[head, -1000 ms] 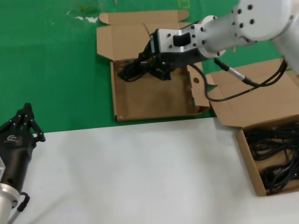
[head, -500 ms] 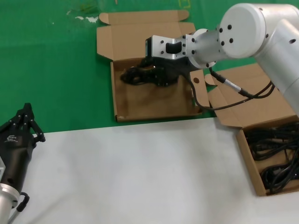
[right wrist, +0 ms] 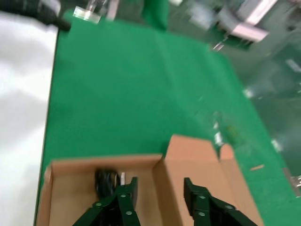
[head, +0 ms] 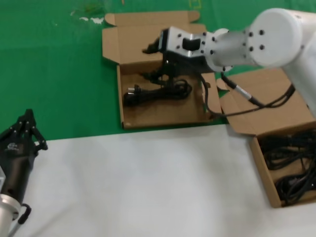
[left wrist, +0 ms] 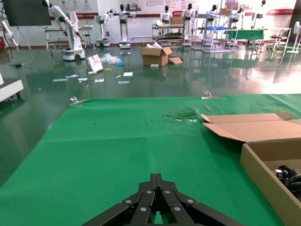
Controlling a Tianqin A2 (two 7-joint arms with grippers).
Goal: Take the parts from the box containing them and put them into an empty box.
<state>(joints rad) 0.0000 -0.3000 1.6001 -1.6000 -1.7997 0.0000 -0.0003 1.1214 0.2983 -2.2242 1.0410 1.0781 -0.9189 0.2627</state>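
One coiled cable (head: 157,92) lies loose on the floor of the square-set box (head: 163,114), black rubbery loops against flat brown card, free of any grip. Above that box's hinged lid edge hangs the right pincer (head: 154,49), jaws spread with nothing between them, likely so the bundle could drop. Right of that box, the diagonal box (head: 260,163) holds more tangled cables (head: 291,165). Well left of it, the left pincer (head: 25,129) sits parked, tips together.

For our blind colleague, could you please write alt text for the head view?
The right gripper, open, hovers over the far edge of a square-set cardboard box where one coiled black cable lies. More cables fill a diagonal box on the right; the left gripper is parked near-left.
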